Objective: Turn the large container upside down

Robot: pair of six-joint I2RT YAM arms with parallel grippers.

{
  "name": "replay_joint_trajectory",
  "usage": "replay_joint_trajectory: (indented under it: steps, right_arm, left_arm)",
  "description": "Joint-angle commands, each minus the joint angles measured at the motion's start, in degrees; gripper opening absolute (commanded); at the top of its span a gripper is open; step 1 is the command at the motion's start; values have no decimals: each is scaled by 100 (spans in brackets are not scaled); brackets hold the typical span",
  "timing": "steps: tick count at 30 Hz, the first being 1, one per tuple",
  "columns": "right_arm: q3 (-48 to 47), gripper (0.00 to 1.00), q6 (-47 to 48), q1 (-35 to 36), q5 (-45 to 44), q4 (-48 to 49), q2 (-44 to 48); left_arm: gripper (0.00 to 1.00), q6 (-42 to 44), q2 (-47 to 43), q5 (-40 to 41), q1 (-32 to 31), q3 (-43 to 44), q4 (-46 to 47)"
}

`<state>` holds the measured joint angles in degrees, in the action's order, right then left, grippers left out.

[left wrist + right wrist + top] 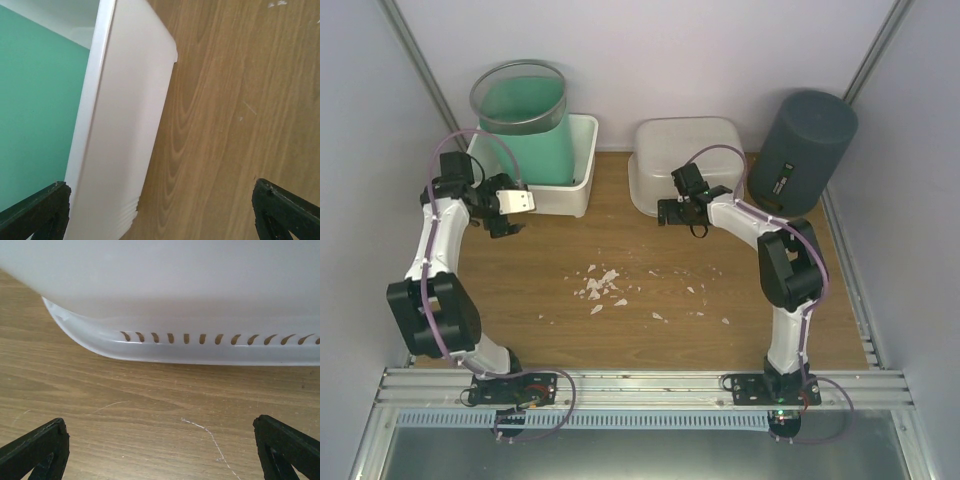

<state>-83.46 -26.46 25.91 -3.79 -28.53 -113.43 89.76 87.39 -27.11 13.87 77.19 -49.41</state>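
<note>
A translucent white container [685, 150] rests upside down at the back centre-right, its slotted rim [200, 347] on the wooden table. My right gripper [670, 212] is open and empty just in front of this rim; in the right wrist view it [160, 450] hovers over bare wood with the container wall [175, 285] ahead. A white tub [582, 160] at the back left holds a green container [525, 130]. My left gripper [505, 215] is open and empty by the tub's front; the left wrist view shows the tub wall [120, 125] and green container [35, 100].
A dark grey cylinder [805, 150] stands at the back right corner. White crumbs [602, 285] lie scattered on the middle of the table. Grey walls close in the left, right and back sides.
</note>
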Motion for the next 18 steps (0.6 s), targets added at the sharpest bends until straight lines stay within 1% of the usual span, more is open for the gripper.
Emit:
replay_joint_trajectory:
  steps: [1, 5, 8, 11, 14, 18]
  right_arm:
    - [85, 100, 68, 13, 18, -67, 296]
    - [235, 100, 117, 82, 37, -73, 410]
    - [425, 100, 145, 107, 40, 24, 494]
    - [470, 100, 212, 109, -52, -32, 430]
    - [480, 100, 265, 112, -30, -54, 416]
    - [473, 100, 308, 108, -29, -65, 428]
  left_arm:
    - [98, 179, 458, 57, 3, 359, 238]
    - [97, 57, 915, 60, -7, 682, 204]
    - [97, -138, 1064, 49, -16, 638, 708]
    - [97, -233, 1116, 214, -82, 447, 1123]
    - [96, -186, 1163, 263, -132, 414, 1065]
    - [95, 25, 1227, 337, -156, 531, 706]
